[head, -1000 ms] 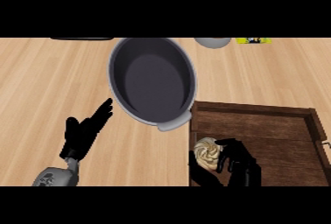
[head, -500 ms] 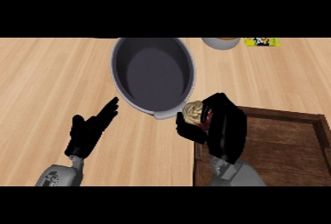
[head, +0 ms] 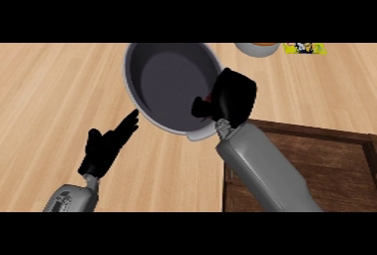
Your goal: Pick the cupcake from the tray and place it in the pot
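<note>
Grey forearms: both of mine come in from the lower edge, the left forearm [head: 70,199] low at the left, the right forearm [head: 265,169] rising across the tray's far-left corner.
Left hand: my black left hand [head: 109,145] has straight, relaxed fingers and holds nothing. It rests above the light wooden counter [head: 52,99], just beside the pot's near-left wall.
Tray: the dark brown wooden tray with a raised rim [head: 316,133] lies at the right. The part I can see bears no cupcake, and my right forearm covers some of it.
Right hand: my black right hand [head: 234,94] has its fingers curled inward and hangs over the pot's right rim, apart from the tray.
Cupcake: hidden from me. I judge that it sits inside my curled right hand, since nothing of it shows on the tray or in the pot.
Pot: the round grey metal pot with a dark inside [head: 165,79] shows nothing lying in it. Its small stub handle [head: 197,133] points toward me.
Far edge: a pale bowl-like dish [head: 256,49] and a yellow packet [head: 305,48] stand well apart from the work.
Step in hand: the placing, as I judge it. My hand is at the rim, not yet over the middle.
Next move: carry the right hand a little leftward over the dark inside, lower it clear of the rim, then uncurl the fingers so the cupcake settles upright.
</note>
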Motion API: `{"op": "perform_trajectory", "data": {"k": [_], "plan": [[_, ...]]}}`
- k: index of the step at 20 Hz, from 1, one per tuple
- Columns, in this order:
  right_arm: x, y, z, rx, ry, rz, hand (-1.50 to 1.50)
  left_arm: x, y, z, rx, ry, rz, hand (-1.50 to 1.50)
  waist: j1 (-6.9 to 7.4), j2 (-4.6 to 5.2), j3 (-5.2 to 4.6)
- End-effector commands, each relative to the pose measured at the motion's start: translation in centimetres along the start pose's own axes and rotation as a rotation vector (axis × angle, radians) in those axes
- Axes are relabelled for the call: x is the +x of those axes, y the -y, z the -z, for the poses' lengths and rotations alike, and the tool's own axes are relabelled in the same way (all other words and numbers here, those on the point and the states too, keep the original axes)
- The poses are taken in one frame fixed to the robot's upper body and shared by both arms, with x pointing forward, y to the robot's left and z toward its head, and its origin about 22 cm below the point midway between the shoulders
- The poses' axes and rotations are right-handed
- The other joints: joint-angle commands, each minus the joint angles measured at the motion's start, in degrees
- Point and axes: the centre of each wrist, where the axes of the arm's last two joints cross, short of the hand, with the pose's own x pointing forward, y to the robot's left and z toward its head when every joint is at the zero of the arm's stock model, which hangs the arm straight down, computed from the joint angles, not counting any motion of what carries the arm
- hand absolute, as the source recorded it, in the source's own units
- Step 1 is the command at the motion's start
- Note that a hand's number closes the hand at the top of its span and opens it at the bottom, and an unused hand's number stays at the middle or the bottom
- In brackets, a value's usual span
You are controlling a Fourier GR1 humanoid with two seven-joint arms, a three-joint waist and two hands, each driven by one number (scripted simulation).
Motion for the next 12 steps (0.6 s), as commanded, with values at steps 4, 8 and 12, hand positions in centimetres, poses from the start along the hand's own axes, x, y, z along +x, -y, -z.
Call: {"op": "perform_trajectory", "data": {"k": [4,8,12], "plan": [[1.2,-0.8,4.6,0.314,-0.276,-0.136,1.50,0.4,1.2,0.7,-0.046,0.028,0.006,0.00,2.15,1.00,0.14],[1.0,-1.7,6.1,0.449,-0.410,-0.144,-1.50,0.4,0.9,0.7,-0.046,0.010,0.025,0.00,2.76,0.82,0.18],[3.1,-1.3,6.5,0.381,-0.336,-0.025,-1.50,1.0,-0.1,1.3,-0.043,0.023,0.016,0.00,2.80,0.89,0.24]]}}
